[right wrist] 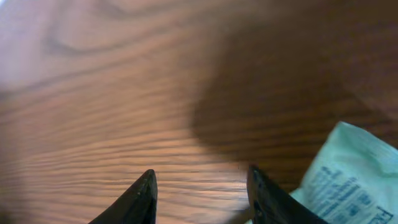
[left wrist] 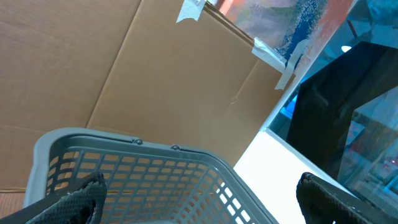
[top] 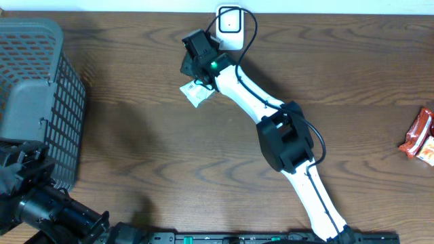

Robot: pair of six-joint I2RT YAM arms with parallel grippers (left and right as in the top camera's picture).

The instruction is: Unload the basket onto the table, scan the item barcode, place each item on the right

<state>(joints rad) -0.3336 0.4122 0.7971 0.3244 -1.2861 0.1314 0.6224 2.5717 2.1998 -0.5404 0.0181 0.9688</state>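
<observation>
— Where does the top camera sit?
— Straight above, well off, looking down on the whole table [top: 135,149], basket [top: 41,102] at the left
— And the wrist ones?
— The left one is raised beside that basket [left wrist: 155,168], tilted up past its rim at cardboard [left wrist: 124,74]. The right one hangs close over the wood at the far side, facing down; it catches a pale packet [right wrist: 348,177], the same packet [top: 196,95] the top view sees

A lab bench dressed up as a shop checkout.
I work at a wood-grain table [top: 135,142] with a grey shopping basket [top: 41,102] on my left, a white scanner [top: 230,24] at the far edge and a red snack packet [top: 419,134] on my right. Taped cardboard sheets [left wrist: 155,81] stand behind the basket.
</observation>
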